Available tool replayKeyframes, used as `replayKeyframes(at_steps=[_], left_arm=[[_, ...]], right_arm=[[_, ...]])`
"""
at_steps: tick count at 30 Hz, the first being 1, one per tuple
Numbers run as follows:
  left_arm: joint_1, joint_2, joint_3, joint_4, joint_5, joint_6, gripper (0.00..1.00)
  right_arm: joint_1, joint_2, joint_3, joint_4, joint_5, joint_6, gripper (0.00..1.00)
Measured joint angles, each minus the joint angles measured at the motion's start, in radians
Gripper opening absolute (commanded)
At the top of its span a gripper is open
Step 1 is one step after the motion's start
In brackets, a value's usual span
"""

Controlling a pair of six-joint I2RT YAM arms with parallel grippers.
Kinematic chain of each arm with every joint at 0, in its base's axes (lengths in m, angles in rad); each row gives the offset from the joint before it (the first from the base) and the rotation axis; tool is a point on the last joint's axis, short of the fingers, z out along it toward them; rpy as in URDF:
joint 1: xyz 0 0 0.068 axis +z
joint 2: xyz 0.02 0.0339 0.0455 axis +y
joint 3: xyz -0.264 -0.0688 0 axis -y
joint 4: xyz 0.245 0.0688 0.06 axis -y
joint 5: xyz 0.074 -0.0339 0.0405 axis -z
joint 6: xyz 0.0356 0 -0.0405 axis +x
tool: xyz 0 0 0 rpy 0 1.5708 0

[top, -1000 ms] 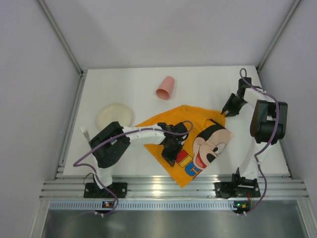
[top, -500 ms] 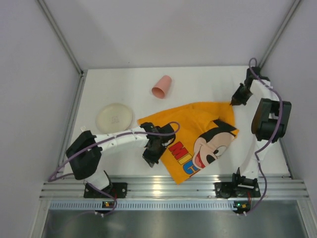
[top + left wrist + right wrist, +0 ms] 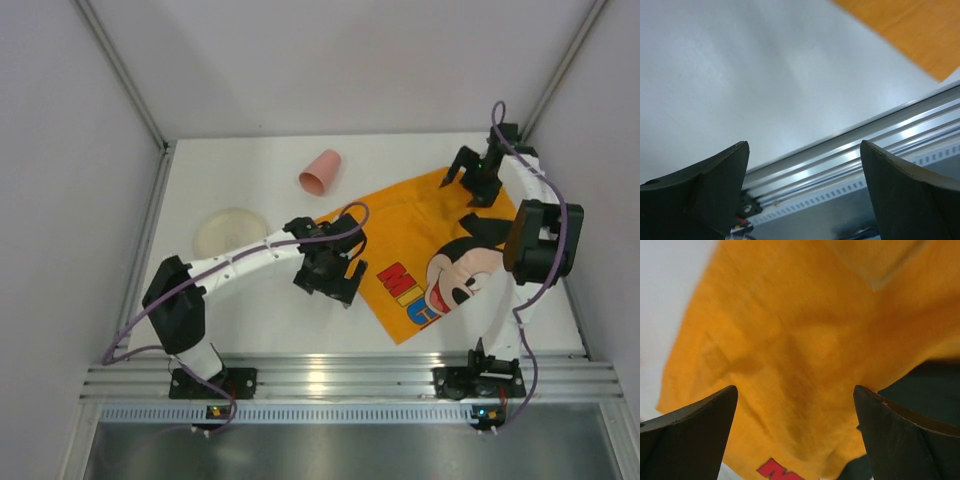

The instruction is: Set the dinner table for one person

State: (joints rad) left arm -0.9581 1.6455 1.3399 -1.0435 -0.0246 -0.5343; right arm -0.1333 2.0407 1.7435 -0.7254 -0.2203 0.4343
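The top external camera looks down from high at the near side onto the whole white matte tabletop (image 3: 240,320). The left wrist camera sits low and close, facing past the left gripper (image 3: 804,150) toward the aluminium near-edge rail (image 3: 880,140). The right wrist camera hangs close over the orange Mickey Mouse cloth (image 3: 790,340), which all 3 views share.

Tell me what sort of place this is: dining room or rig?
Most likely a lab test cell, not a home: a plain white tabletop edged with aluminium rails, blank panel walls around it, two robot arms bolted at its near edge.
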Motion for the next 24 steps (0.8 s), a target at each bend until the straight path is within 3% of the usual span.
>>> replayKeyframes(at_steps=[8,12,18,21,22,23,24], left_arm=[[-0.034,0.256,0.274,0.18,0.106,0.013,0.98],[-0.075,0.427,0.351,0.19,0.114,0.029,0.97],[-0.11,0.534,0.38,0.174,0.106,0.04,0.93],[-0.109,0.54,0.381,0.175,0.099,0.048,0.75],[-0.109,0.542,0.381,0.175,0.093,0.055,0.67],[-0.109,0.544,0.38,0.175,0.09,0.058,0.5],[-0.108,0.547,0.38,0.177,0.086,0.063,0.42]], right_arm=[[0.006,-0.37,-0.44,-0.046,0.096,0.013,1.0],[0.001,-0.548,-0.501,-0.044,0.116,0.026,1.0],[-0.001,-0.623,-0.529,-0.062,0.126,0.03,1.0],[-0.005,-0.64,-0.539,-0.089,0.138,0.027,1.0],[-0.008,-0.647,-0.542,-0.1,0.141,0.024,1.0],[-0.01,-0.653,-0.546,-0.106,0.145,0.021,1.0],[-0.014,-0.66,-0.549,-0.113,0.15,0.019,1.0]])
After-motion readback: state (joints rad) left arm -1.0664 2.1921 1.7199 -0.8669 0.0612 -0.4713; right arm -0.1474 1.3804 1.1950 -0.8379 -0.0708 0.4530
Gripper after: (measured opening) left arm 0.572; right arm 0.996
